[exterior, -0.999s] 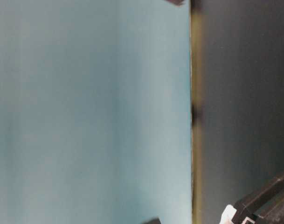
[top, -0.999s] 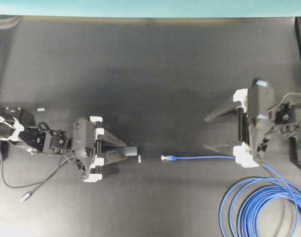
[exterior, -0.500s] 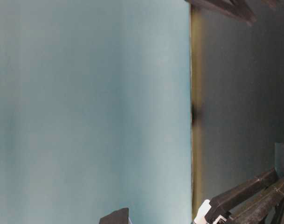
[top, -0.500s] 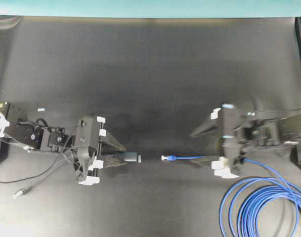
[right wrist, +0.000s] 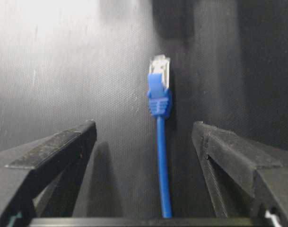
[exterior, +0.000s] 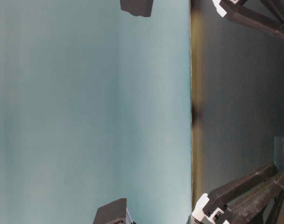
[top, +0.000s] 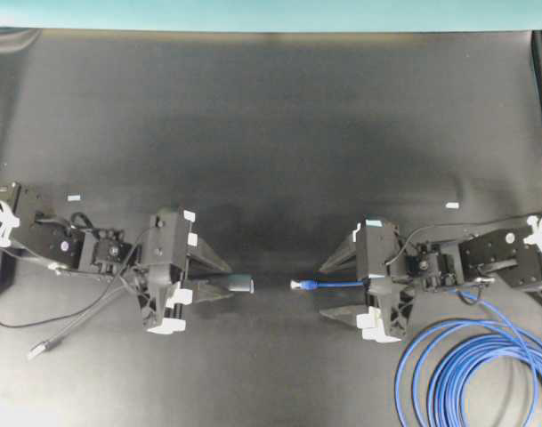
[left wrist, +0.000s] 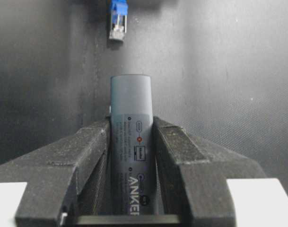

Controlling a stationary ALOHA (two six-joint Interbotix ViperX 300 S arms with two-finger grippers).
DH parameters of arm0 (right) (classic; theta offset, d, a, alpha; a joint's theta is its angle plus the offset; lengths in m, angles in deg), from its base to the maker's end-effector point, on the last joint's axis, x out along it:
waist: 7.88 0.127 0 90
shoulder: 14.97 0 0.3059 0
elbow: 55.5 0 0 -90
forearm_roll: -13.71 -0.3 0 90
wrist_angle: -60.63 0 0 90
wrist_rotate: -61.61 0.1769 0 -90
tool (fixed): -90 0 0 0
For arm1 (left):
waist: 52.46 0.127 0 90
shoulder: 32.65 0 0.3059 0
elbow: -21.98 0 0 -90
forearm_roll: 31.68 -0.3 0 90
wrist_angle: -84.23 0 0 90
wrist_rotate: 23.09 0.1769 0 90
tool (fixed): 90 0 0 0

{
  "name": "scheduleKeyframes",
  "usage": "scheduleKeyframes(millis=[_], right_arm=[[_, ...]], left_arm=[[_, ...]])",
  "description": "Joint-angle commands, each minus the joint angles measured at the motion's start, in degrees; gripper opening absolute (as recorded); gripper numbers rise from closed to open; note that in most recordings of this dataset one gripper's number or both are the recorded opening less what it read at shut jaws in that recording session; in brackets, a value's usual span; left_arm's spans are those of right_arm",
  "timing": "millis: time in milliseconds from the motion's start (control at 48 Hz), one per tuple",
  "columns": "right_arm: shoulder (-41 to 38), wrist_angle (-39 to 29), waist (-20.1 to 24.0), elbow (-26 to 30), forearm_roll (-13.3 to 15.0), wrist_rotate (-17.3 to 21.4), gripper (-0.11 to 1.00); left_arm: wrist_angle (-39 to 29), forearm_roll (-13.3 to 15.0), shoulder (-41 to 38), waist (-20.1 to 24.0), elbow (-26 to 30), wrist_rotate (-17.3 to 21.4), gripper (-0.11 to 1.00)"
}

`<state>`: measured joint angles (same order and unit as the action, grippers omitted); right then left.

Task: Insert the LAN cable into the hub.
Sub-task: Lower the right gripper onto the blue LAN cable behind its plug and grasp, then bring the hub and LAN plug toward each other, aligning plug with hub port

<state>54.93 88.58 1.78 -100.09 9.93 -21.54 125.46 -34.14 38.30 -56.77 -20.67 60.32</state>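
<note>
Right gripper has slid in, wide apart around the cable. Left gripper clamps the hub. A crooked pinch could tilt the plug.

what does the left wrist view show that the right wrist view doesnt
Only the left wrist view shows the slim dark-grey hub bar clamped in the left gripper. Only the right wrist view shows the open right gripper straddling the bright-blue LAN cable, not gripping it. Both show the cable's clear plug with blue boot lying on the black mat.
</note>
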Motion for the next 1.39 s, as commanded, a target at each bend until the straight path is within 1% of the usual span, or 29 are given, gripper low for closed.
scheduleKeyframes(millis=[0,187,312,416,479,625,645,666,833,979,1208,1374], right_arm=[[-1.2,1.4,0.2,0.9,-0.3,0.4,0.78],[-2.6,1.8,0.2,1.9,-0.7,0.4,0.73],[-3.3,1.8,0.2,2.3,-0.8,0.4,0.72],[-3.4,1.6,0.2,2.1,-0.8,0.4,0.67],[-3.3,1.5,0.2,2.1,-0.8,0.4,0.59],[-3.3,1.1,0.2,2.2,-1.1,0.5,0.18],[-3.3,1.0,0.2,2.3,-1.3,0.5,0.14],[-3.3,0.9,0.2,2.2,-1.5,0.5,0.13],[-2.1,0.3,0.2,2.0,-2.7,0.5,0.13],[1.2,-1.6,0.0,2.3,-2.7,-0.2,0.13],[8.2,-8.2,-0.5,4.2,-2.7,-2.2,0.13],[9.1,-11.2,-1.0,6.5,-2.7,-4.1,0.13]], left_arm=[[0.3,-0.1,1.0,0.0,1.0,-0.3,0.28],[0.3,-0.2,1.0,0.1,1.2,-1.1,0.28],[0.3,-0.1,1.0,0.1,1.3,-1.1,0.28],[0.3,-0.1,1.0,0.1,1.4,-1.2,0.28],[0.2,-0.1,1.0,0.1,1.5,-1.2,0.28],[-0.9,-0.2,1.0,0.1,1.8,-1.3,0.28],[-1.2,-0.2,1.0,0.1,2.0,-1.3,0.28],[-1.4,-0.1,1.1,0.1,2.1,-1.3,0.28],[-3.0,-0.1,1.5,0.0,2.8,-1.3,0.28],[-5.9,-0.1,2.8,0.0,3.6,-1.1,0.28],[-9.1,-0.2,5.2,0.0,4.6,-1.1,0.28],[-11.3,-0.1,5.8,0.1,5.7,-1.1,0.28]])
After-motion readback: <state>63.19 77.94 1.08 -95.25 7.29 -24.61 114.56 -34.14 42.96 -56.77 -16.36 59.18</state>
